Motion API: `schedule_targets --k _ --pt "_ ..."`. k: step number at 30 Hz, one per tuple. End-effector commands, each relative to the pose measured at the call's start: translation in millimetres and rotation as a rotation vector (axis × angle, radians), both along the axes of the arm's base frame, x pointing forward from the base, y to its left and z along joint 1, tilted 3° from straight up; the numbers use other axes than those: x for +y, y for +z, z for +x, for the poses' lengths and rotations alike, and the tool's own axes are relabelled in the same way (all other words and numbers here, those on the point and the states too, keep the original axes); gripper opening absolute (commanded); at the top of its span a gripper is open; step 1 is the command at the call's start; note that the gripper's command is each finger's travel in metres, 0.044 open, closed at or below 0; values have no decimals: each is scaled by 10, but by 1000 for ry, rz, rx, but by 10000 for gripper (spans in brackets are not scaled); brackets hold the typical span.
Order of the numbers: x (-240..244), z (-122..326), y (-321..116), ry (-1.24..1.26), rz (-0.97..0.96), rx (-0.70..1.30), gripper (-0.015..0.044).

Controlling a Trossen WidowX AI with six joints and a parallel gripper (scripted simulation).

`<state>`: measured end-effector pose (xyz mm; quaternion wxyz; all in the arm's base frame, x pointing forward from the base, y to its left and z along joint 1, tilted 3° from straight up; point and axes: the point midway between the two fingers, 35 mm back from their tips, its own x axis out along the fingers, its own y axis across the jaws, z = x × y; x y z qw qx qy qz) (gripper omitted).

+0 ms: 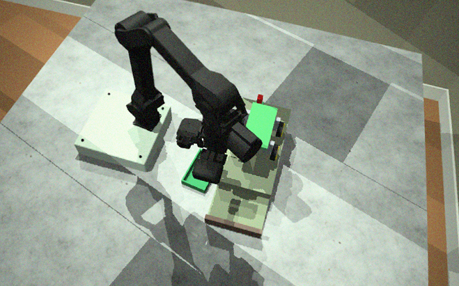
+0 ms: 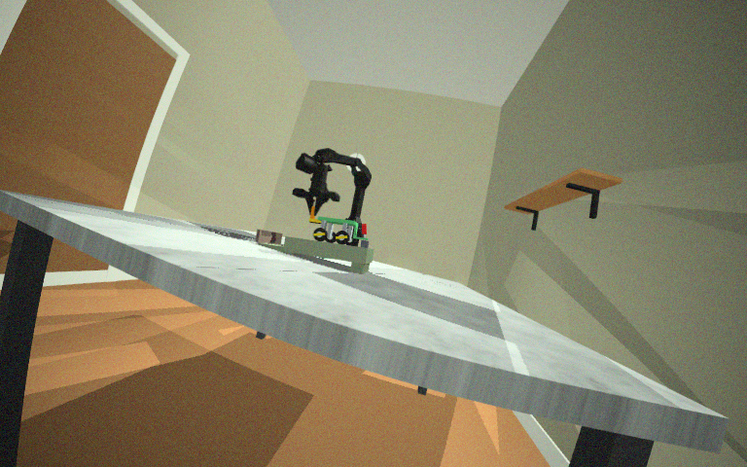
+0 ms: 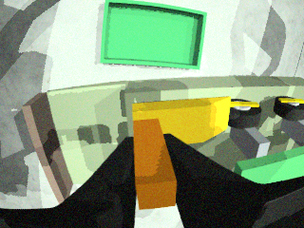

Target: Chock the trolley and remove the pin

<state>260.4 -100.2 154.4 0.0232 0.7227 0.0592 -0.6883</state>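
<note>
at the left of the wrist view, the brown board closed off the low end of the ramp. in the middle, the claw pinched the orange handle of the yellow chock, which hung above the ramp, level with the cart's top in the outside view. lowered too near the wheel at right, it could have landed on the tyre or knocked the cart; set short or skewed, it would have left room to roll. farther right in the outside view, the red-headed pin stood at the cart's uphill end; pulled before the chock was snug, it would have let the cart go. the green tray lay upper centre in the wrist view.
</note>
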Motion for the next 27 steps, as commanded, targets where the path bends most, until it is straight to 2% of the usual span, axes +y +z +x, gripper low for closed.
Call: schedule_targets --k 1,11,27 --pt "5 102 -18 -6 4 -3 0" --pt "11 244 -59 -6 4 -4 0" --pt "29 270 -506 -6 5 -4 0"
